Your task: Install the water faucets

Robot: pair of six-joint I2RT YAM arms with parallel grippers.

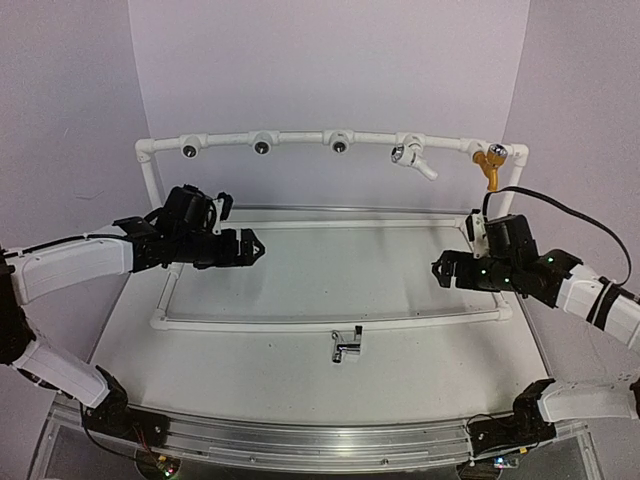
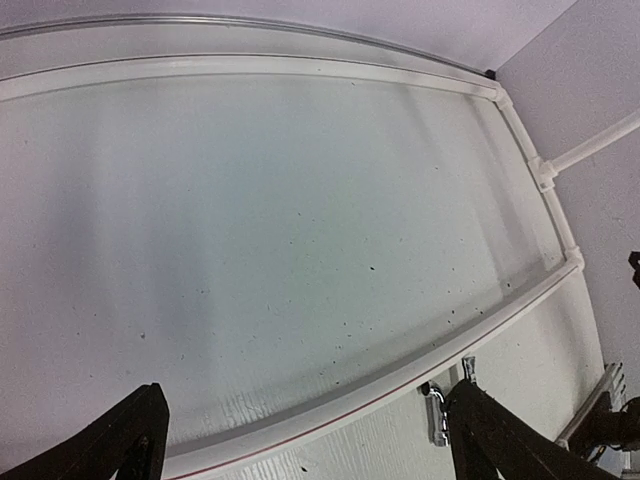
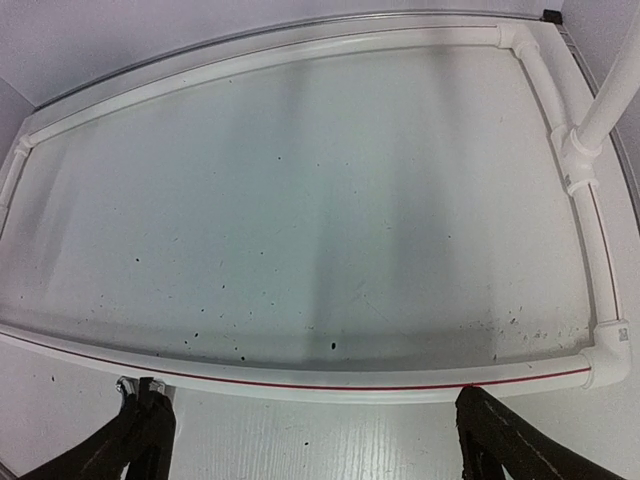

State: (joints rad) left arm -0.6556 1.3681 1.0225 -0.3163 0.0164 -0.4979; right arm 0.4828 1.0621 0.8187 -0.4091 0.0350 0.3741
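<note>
A silver-grey faucet (image 1: 346,347) lies on the table just in front of the pipe frame's near rail. In the left wrist view it (image 2: 437,417) lies beside my right fingertip. A white faucet (image 1: 414,158) and an orange-yellow faucet (image 1: 490,164) sit in the tees at the right end of the raised pipe (image 1: 300,139). My left gripper (image 1: 250,247) is open and empty above the frame's left part. My right gripper (image 1: 441,271) is open and empty above the frame's right part. Both hover apart from the silver-grey faucet.
Three white tee fittings (image 1: 262,145) with dark holes sit along the raised pipe's left and middle. The rectangular white pipe frame (image 1: 330,323) lies on the table. A black cable (image 1: 570,212) loops behind the right arm. Purple walls close in at the back and sides.
</note>
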